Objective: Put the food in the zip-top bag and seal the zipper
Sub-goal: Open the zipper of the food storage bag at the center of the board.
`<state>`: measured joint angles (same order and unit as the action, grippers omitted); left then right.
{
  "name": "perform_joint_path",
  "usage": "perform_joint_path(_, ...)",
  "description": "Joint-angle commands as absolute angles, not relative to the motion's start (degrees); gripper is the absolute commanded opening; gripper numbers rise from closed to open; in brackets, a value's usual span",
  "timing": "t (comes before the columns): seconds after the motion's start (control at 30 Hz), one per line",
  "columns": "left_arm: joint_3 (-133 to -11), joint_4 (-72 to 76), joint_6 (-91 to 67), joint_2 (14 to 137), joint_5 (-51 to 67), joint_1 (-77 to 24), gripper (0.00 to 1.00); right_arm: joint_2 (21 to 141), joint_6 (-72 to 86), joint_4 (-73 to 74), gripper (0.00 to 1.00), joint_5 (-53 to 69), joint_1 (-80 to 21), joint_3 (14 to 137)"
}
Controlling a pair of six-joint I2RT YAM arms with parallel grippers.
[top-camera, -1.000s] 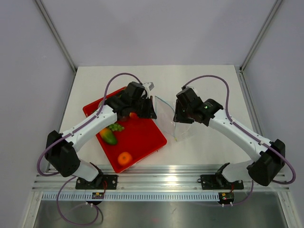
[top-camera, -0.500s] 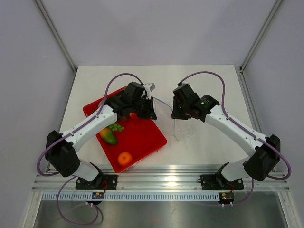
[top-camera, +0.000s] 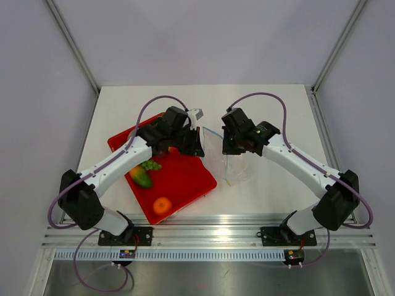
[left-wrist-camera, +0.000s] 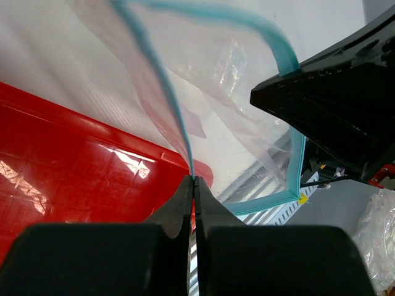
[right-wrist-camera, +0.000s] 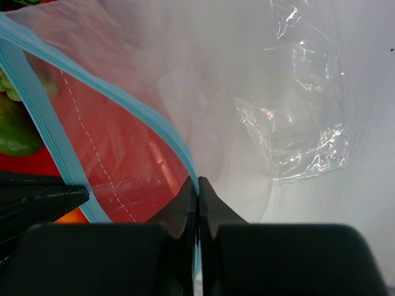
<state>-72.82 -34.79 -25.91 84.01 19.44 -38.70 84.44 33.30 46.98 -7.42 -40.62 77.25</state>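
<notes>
The clear zip-top bag (top-camera: 229,165) hangs between my two grippers, just right of the red tray. Its light blue zipper (top-camera: 212,131) runs along the open mouth. My left gripper (top-camera: 197,143) is shut on one side of the zipper (left-wrist-camera: 154,74), pinched at the fingertips (left-wrist-camera: 185,188). My right gripper (top-camera: 226,147) is shut on the other side of the zipper (right-wrist-camera: 123,102). The food lies on the tray: an orange (top-camera: 162,205), an orange-green mango (top-camera: 141,177) and green grapes (top-camera: 151,165). More food is hidden under the left arm.
The flat red tray (top-camera: 185,182) lies at an angle left of centre, its corner near the bag. In the left wrist view the right arm's black body (left-wrist-camera: 345,105) looms close on the right. The table's metal front rail (top-camera: 210,237) runs below.
My right gripper has moved left to the bag's mouth and closed on the zipper edge. The bag still hangs between the grippers. The left arm has stayed put.
</notes>
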Motion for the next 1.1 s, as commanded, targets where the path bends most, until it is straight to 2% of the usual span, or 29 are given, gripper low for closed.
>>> perform_joint_path(0.0, -73.21, -34.98, -24.35, 81.3, 21.62, -39.02, 0.0, 84.55, 32.96, 46.05, 0.0, -8.17, -41.22, 78.66)
perform_joint_path(0.43, -75.5, -38.14, -18.46, 85.69, 13.62, -38.94, 0.0, 71.2, 40.07, 48.87, 0.0, -16.17, -41.22, 75.33)
perform_joint_path(0.67, -77.34, -36.48, -17.4, 88.6, 17.57, -38.94, 0.0, 69.61, 44.9, 45.79, 0.0, -13.97, -41.31, 72.07)
perform_joint_path(0.7, -77.34, -36.3, -17.49, 88.42, 18.01, -38.94, 0.03, 70.13, 45.52, 45.7, 0.0, -14.32, -41.31, 71.72)
perform_joint_path(0.73, -77.52, -36.56, -17.32, 88.16, 18.71, -38.94, 0.09, 70.31, 45.96, 45.62, 0.0, -14.5, -41.31, 71.46)
perform_joint_path(0.77, -77.61, -36.91, -16.79, 87.37, 18.81, -38.94, 0.21, 70.49, 46.75, 45.62, 0.0, -14.68, -41.31, 71.28)
perform_joint_path(0.8, -77.69, -37.18, -16.35, 86.84, 18.72, -38.94, 0.46, 70.84, 47.11, 45.44, 0.0, -15.2, -41.31, 70.93)
perform_joint_path(0.83, -78.13, -38.31, -16.09, 86.31, 18.02, -38.94, 0.62, 70.93, 47.63, 45.18, 0.0, -15.47, -41.31, 70.75)
perform_joint_path(0.9, -78.66, -40.85, -14.95, 84.38, 16.88, -38.94, 0.84, 71.28, 47.99, 44.65, 0.0, -15.47, -41.31, 70.14)
perform_joint_path(0.93, -79.27, -42.0, -14.77, 83.68, 14.35, -38.94, 0.89, 71.37, 48.34, 44.47, 0.0, -15.64, -41.31, 69.96)
perform_joint_path(1.07, -78.32, -46.22, -15.11, 78.59, 5.99, -38.94, 0.97, 71.28, 48.78, 43.77, 0.0, -15.91, -41.31, 69.17)
